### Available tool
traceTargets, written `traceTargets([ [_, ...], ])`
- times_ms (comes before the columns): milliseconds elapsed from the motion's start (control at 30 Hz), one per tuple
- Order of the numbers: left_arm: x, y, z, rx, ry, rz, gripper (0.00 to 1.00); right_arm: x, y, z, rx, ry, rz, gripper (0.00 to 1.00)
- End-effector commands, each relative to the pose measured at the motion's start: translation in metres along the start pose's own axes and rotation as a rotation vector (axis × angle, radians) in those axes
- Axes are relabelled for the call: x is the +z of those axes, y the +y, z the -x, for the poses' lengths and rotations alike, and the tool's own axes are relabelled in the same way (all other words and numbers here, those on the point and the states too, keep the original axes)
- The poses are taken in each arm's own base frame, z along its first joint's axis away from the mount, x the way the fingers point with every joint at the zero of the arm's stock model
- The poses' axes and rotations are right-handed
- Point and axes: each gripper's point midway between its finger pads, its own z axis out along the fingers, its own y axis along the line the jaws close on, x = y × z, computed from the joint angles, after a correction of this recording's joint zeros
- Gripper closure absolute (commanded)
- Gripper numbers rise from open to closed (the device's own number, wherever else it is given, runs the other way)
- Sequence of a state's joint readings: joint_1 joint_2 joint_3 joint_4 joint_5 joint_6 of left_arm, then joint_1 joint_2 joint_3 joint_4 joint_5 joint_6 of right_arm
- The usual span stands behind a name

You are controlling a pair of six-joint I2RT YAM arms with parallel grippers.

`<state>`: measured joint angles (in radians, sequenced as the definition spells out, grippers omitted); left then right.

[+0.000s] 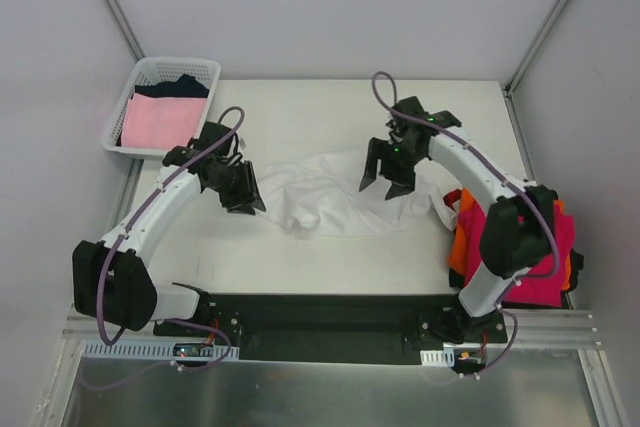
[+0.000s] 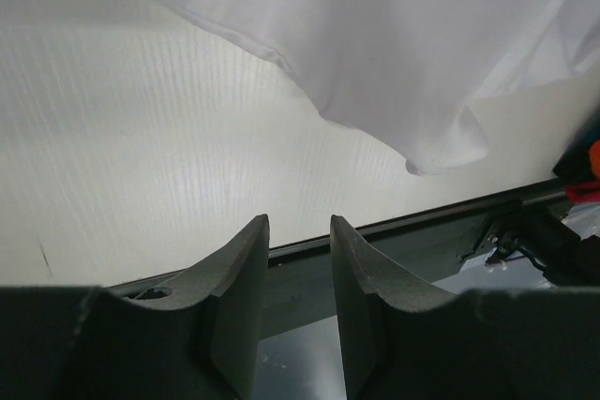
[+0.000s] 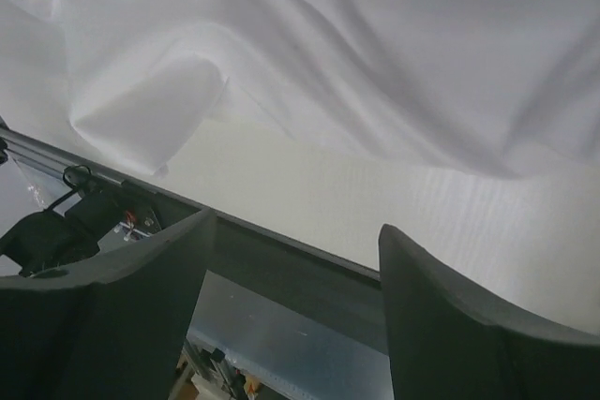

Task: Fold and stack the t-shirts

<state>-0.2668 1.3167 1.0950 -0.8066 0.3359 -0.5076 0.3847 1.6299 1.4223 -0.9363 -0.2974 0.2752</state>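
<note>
We see a crumpled white t-shirt (image 1: 330,202) mid table (image 1: 300,117), left gripper (image 1: 248,199) at its left edge, fingers slightly apart, empty, right gripper (image 1: 385,187) over its right side, spread wide, seemingly not touching, magenta and orange shirts (image 1: 540,287) piled far right.

The left arm (image 1: 150,212) rises from its base at the near left and slants forward and inward, its wrist bent downward. The left pincer (image 1: 244,193) points down toward the middle; its fingers (image 2: 239,274) stand a narrow gap apart with nothing between them. The right arm (image 1: 480,172) climbs from its base at the near right, folds at the elbow and stretches forward and inward. The right pincer (image 1: 385,181) hangs tips-down, its fingers (image 3: 427,292) spread wide and gripping nothing.
</note>
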Motion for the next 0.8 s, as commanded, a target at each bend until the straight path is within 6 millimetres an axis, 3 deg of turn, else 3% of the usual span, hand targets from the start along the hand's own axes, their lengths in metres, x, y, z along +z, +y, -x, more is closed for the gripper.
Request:
traceTargets([
  [0, 0.013, 0.013, 0.003, 0.033, -0.034, 0.019, 0.68, 0.018, 0.059, -0.008, -0.127, 0.118, 0.119, 0.27],
  [33, 0.016, 0.018, 0.001, 0.029, -0.026, 0.035, 0.69, 0.034, 0.059, -0.019, -0.151, 0.191, 0.092, 0.28],
  [233, 0.024, 0.058, -0.001, -0.039, -0.027, 0.246, 0.69, 0.063, 0.076, -0.038, -0.212, 0.323, 0.086, 0.30],
  [400, 0.019, 0.062, 0.006, -0.044, -0.024, 0.291, 0.69, 0.074, 0.084, -0.048, -0.227, 0.371, 0.086, 0.31],
  [533, 0.017, 0.040, 0.012, -0.030, -0.008, 0.198, 0.67, 0.082, 0.087, -0.057, -0.247, 0.403, 0.073, 0.31],
  [667, 0.009, -0.003, 0.028, 0.002, -0.009, 0.021, 0.67, 0.086, 0.083, -0.064, -0.252, 0.414, 0.042, 0.31],
  [767, 0.003, -0.036, 0.035, 0.027, 0.010, -0.126, 0.66, 0.086, 0.065, -0.063, -0.242, 0.381, -0.039, 0.31],
])
